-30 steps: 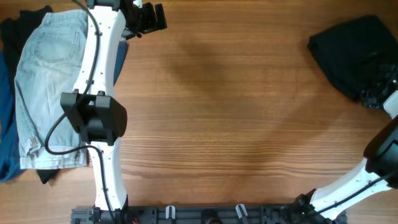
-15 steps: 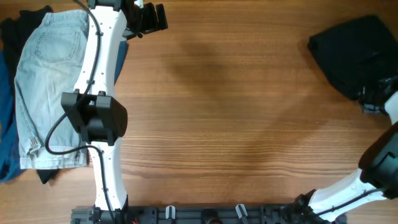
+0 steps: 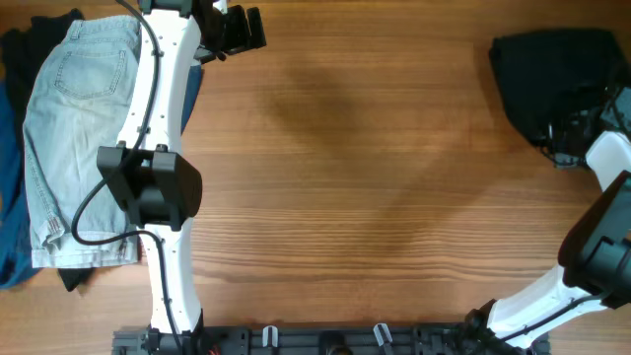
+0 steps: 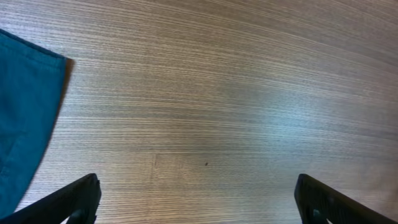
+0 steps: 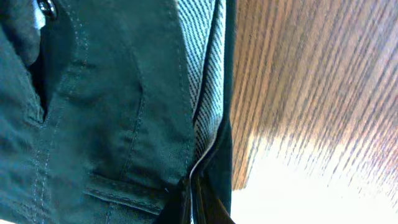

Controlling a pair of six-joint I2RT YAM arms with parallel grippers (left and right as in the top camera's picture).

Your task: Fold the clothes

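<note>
The right hand (image 3: 564,136) looks clamped on an edge of the black shorts (image 3: 537,64), folded beneath it on the counter (image 3: 375,177), likely to drag them straight. The left hand (image 4: 199,200) hangs wide open, empty, out of the way.

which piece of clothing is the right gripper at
The black garment at the far right, with the right gripper on its near edge. The pale denim shorts and dark blue garments lie far off on the left.
</note>
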